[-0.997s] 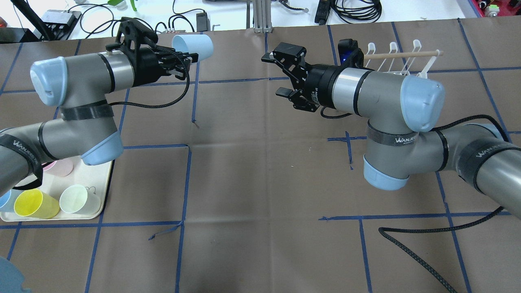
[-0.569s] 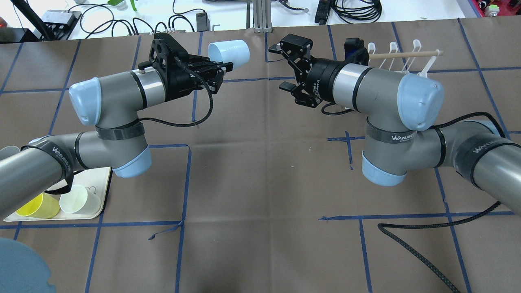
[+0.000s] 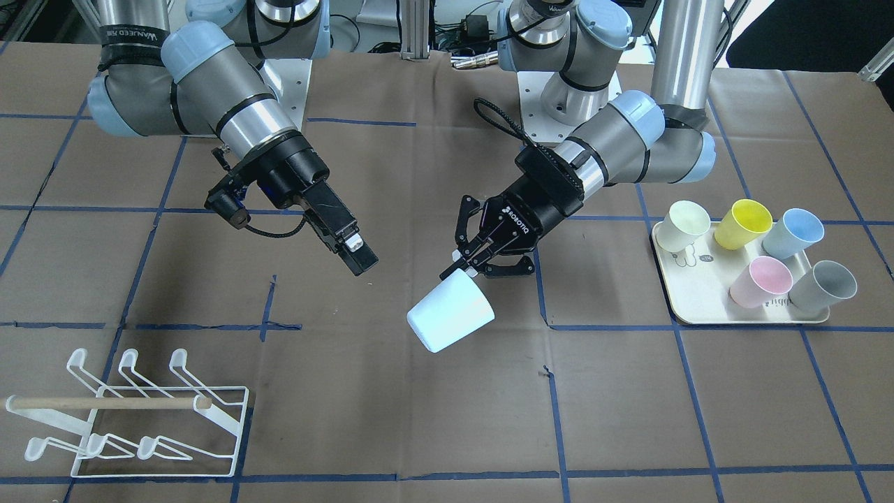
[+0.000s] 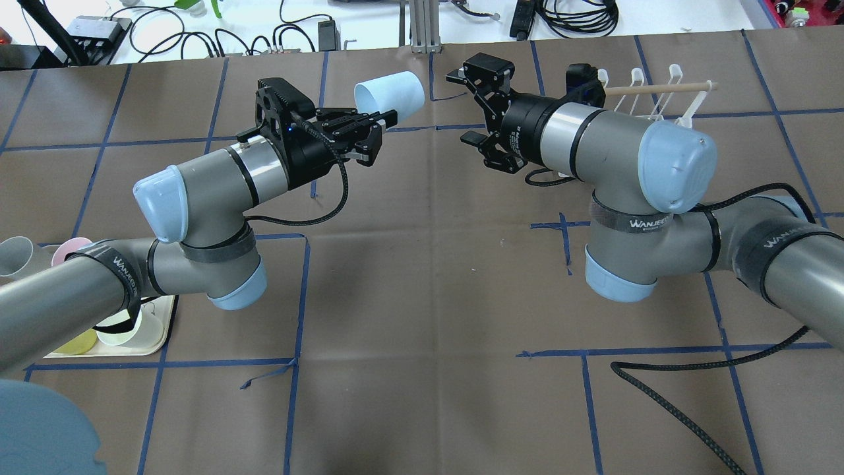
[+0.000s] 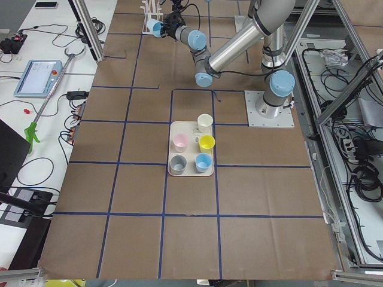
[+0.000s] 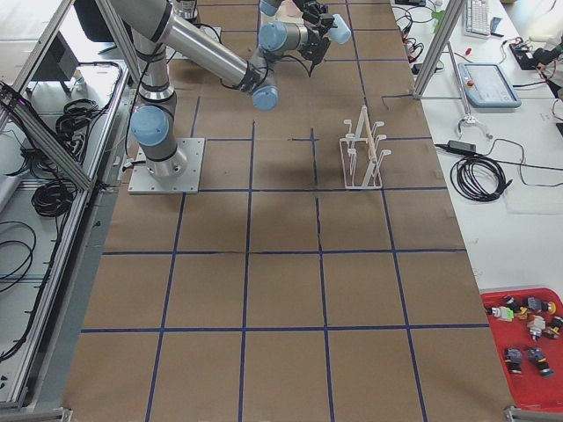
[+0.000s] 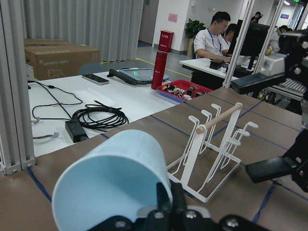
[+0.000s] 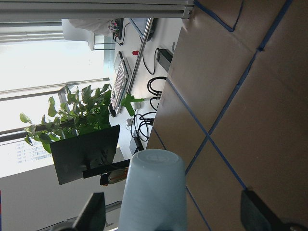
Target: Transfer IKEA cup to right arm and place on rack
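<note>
My left gripper (image 4: 386,120) is shut on the rim of a pale blue cup (image 4: 389,97) and holds it sideways in the air over the far middle of the table. It also shows in the front view (image 3: 450,320), base pointing away from the gripper (image 3: 466,269). My right gripper (image 4: 463,109) is open and empty, a short gap to the right of the cup, facing it. In the right wrist view the cup (image 8: 151,192) sits between the spread fingertips (image 8: 91,214), not touched. The white wire rack (image 4: 659,99) stands behind the right arm, also in the front view (image 3: 140,412).
A cream tray (image 3: 740,316) with several coloured cups lies on the left arm's side. A braided black cable (image 4: 666,402) lies on the brown mat near the right arm. Cables and gear sit beyond the table's far edge (image 4: 580,16).
My left arm has swung to the right, carrying the cup towards the right gripper. The right gripper has shifted towards the far edge, and the gap between them has narrowed.
</note>
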Controlling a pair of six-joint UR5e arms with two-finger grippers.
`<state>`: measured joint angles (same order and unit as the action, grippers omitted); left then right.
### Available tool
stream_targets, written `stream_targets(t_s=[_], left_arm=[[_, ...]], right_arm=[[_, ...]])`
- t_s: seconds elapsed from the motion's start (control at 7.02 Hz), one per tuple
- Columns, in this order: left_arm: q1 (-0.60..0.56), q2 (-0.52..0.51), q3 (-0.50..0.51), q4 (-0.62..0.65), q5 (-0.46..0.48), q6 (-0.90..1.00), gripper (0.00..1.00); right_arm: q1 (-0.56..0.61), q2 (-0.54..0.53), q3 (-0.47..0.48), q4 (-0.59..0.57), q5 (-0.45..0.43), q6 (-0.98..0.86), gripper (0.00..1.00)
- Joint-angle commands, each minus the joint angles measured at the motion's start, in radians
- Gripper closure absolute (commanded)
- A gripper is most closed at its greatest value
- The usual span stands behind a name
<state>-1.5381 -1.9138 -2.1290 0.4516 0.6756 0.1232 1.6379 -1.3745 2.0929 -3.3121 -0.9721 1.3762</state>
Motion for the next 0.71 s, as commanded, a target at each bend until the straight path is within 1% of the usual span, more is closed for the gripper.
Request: stream_targets(t_s=[0.0,0.14,0.28,0.57], left_arm=[[0.000,-0.002,-0.009,0.038,0.004,-0.040,1.00],[0.000,-0.005,-0.009,0.041,0.004,-0.040,1.00],[-0.002,-0.007,-0.009,0.041,0.004,-0.040,1.00],[-0.002,-0.008,-0.008,0.041,0.004,-0.040,1.00]], right_arm=[[0.011,0.023,-0.002,-0.083,-0.095,0.024,0.02],[0.031,0.049,-0.004,-0.108,-0.097,0.040,0.01],[0.061,0.073,-0.013,-0.110,-0.099,0.058,0.01],[0.086,0.094,-0.040,-0.109,-0.097,0.092,0.01]])
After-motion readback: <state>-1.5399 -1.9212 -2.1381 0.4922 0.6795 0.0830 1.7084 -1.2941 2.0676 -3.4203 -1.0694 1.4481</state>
